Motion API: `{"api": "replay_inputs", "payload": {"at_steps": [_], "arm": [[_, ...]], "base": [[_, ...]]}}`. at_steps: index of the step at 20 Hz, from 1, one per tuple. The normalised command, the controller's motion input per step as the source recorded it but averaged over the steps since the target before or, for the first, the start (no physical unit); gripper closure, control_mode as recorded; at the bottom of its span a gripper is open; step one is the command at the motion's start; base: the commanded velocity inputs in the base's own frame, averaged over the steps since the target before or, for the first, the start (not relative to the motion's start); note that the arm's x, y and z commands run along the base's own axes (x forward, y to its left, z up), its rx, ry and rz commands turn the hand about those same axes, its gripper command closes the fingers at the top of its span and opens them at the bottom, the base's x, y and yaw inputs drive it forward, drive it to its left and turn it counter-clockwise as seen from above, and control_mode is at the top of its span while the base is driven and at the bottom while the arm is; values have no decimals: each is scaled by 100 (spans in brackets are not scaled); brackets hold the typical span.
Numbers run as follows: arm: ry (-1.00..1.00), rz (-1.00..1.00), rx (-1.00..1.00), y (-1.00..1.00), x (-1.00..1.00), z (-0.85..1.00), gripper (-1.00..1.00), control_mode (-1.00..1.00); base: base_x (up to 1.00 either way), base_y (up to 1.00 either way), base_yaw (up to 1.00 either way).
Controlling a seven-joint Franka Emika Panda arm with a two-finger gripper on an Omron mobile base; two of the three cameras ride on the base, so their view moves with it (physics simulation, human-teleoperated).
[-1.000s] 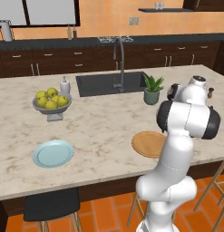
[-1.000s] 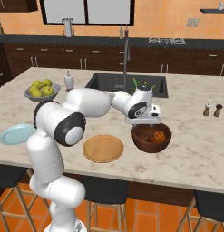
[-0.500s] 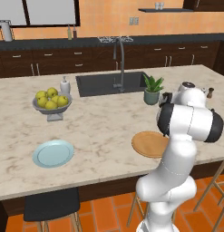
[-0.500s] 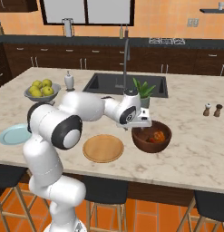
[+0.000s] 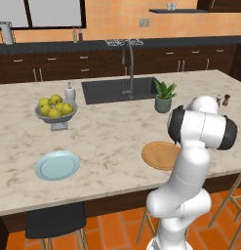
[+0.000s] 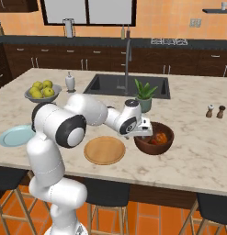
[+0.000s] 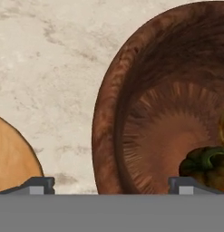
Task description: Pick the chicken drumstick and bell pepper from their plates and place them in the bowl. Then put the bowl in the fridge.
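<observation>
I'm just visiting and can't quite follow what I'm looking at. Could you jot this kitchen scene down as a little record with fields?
setting: marble island counter with a sink
hand: open, holding nothing, low over the near rim of the wooden bowl
wooden bowl: on the counter, right of the wooden plate
bell pepper: inside the bowl
chicken drumstick: inside the bowl, beside the pepper
wooden plate: bare
blue plate: bare, near the counter's front edge
nearby: fruit bowl, potted plant
step left: bowl into the fridge
</observation>
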Motion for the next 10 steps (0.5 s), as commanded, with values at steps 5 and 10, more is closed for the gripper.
{"api": "replay_inputs", "payload": {"at_steps": [5,10], "arm": [[0,0,0,0,0,-13,100,-100],[0,0,0,0,0,0,100,-100]], "base": [[0,0,0],[0,0,0]]}}
